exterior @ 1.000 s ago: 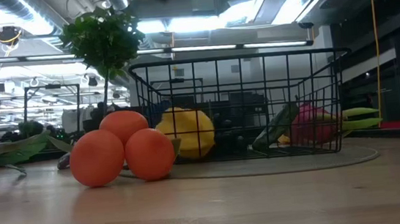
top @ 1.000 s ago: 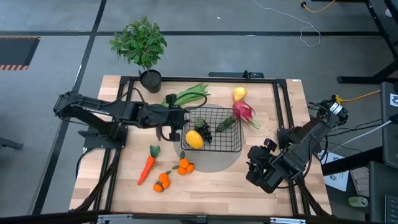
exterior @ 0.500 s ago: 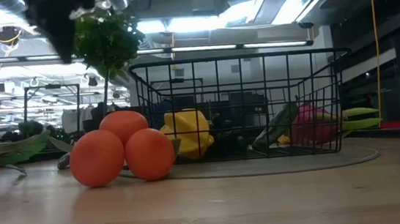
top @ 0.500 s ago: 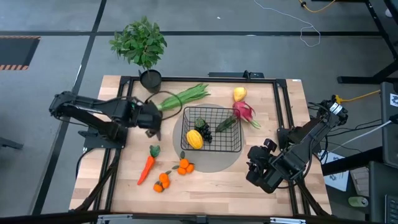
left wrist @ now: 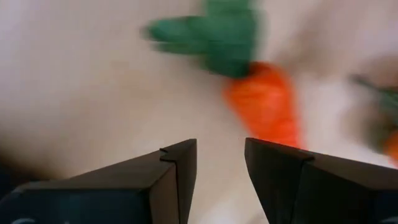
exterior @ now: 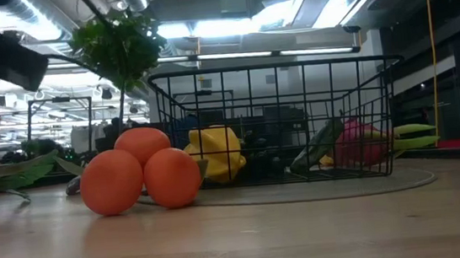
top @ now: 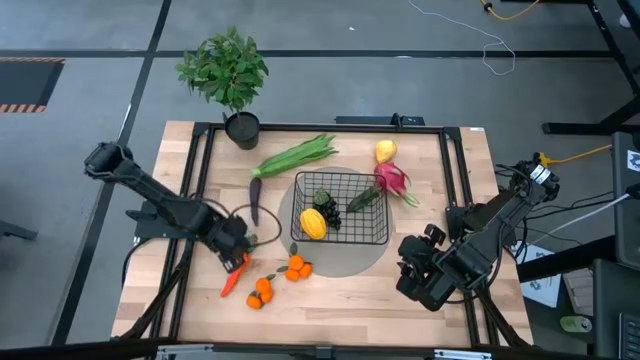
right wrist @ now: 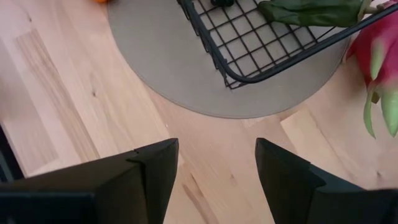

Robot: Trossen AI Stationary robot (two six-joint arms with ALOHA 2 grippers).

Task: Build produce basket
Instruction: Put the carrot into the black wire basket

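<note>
My left hand (left wrist: 219,163) has swung from the black wire-grid basket (top: 340,208) to the orange carrot (left wrist: 266,104) at eight o'clock, fingers narrowly parted, empty; carrot's next.

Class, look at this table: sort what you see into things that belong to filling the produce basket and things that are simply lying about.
Belonging to the job:
- basket
- carrot
- tangerines
- long green bundle
- dragon fruit
- yellow fruit on the table
- yellow fruit and grapes in the basket
- left gripper, open over the carrot

Lying about:
- potted plant
- round grey mat
- right gripper, waiting
</note>
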